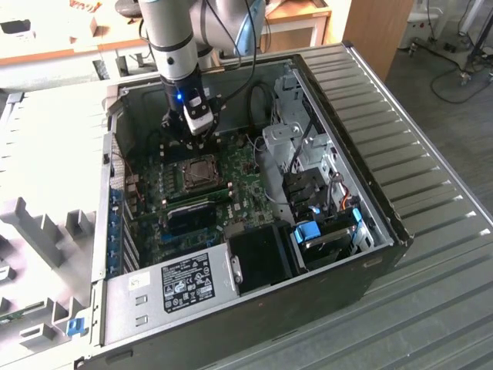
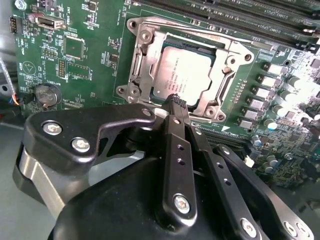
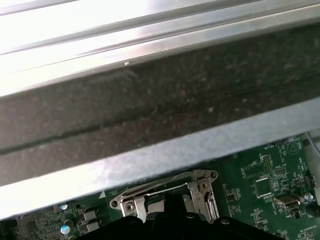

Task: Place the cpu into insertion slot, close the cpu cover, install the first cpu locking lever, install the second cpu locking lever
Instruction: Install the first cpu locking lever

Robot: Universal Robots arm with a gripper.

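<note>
In the second wrist view, the black metal gripper [image 2: 176, 102] fills the near foreground, its two slim black fingers [image 2: 179, 150] pressed together with nothing between them. Their tips sit just at the near edge of the CPU socket on the green motherboard [image 2: 75, 50].

Just beyond the tips lies the cpu [image 2: 181, 71], a small flat square chip with a silvery-grey metal top, seated in the insertion slot [image 2: 167, 45], whose dark inner edge shows beside the chip. The cpu cover [image 2: 222, 75], a thin silvery metal frame with a square window, lies flat down around the chip. Whether the locking levers are latched cannot be told. Past the socket run long black memory slots [image 2: 250, 15].

In the first wrist view, the silvery cover frame shows on the green board, with the dark case wall [image 3: 160, 105] beyond it.

In the exterior view, the grey robot arm [image 1: 173, 46] reaches down at a slant from above into the open black computer case [image 1: 393, 239], which lies on its side on a grey ribbed table [image 1: 431, 139]. Its wrist is tilted, the gripper just above the socket.
</note>
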